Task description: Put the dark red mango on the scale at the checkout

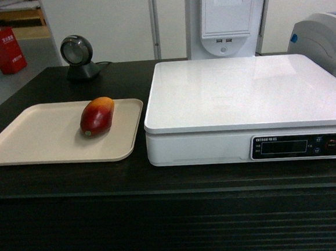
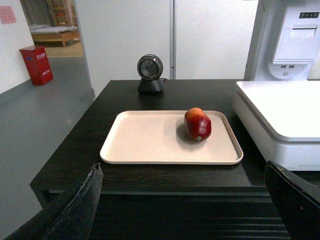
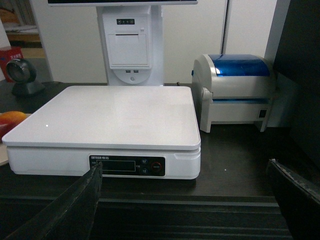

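Observation:
The dark red mango [image 1: 97, 116] lies on its side on a beige tray [image 1: 29, 142], on the left of the dark checkout counter [image 1: 160, 178]. The white scale [image 1: 241, 90] stands right beside the tray with nothing on its top. Neither gripper shows in the head view. In the left wrist view my left gripper [image 2: 183, 166] is open and empty, held in front of the counter's ribbed front, well short of the mango [image 2: 197, 124]. My right gripper [image 3: 185, 164] is open and empty too, facing the scale [image 3: 115, 115] from in front of the counter.
A round black scanner [image 1: 80, 55] stands at the counter's back left. A white terminal with a receipt printer [image 1: 226, 16] rises behind the scale. A blue-lidded label printer [image 3: 237, 90] sits right of the scale. A red box [image 2: 36, 64] stands on the floor far left.

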Available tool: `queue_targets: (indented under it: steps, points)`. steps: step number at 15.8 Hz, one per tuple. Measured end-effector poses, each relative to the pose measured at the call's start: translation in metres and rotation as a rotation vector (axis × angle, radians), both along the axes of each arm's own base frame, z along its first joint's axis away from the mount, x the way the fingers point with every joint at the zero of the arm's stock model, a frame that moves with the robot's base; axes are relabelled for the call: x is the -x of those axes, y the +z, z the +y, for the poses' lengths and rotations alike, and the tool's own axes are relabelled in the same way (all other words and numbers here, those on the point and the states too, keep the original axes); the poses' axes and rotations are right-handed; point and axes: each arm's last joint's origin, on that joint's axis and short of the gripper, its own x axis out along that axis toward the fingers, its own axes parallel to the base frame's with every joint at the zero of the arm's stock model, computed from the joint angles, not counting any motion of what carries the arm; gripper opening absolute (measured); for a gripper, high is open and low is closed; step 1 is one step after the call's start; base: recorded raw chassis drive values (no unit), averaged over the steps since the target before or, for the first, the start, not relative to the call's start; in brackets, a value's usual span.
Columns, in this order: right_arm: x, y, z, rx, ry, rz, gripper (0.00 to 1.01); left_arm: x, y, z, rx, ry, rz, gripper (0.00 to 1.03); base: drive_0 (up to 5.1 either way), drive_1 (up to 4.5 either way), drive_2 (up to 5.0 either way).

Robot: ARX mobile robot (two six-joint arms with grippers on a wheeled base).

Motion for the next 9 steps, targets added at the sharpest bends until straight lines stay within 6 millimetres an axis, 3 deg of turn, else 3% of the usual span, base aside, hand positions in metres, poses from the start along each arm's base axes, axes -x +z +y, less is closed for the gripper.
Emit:
queue_targets:
  steps: [7,9]
  points:
    - [0.0,0.0,0.0,0.0,0.0,0.0,0.98,0.0,0.0,0.0,0.0,0.0,0.0,0.98,0.0,0.0,0.0]
    - [0.0,0.0,0.0,0.0,0.001,0.0,0.98,-0.0097,0.0046,-0.0011,0.004,0.191,0.139,0.98,0.0,0.0,0.0]
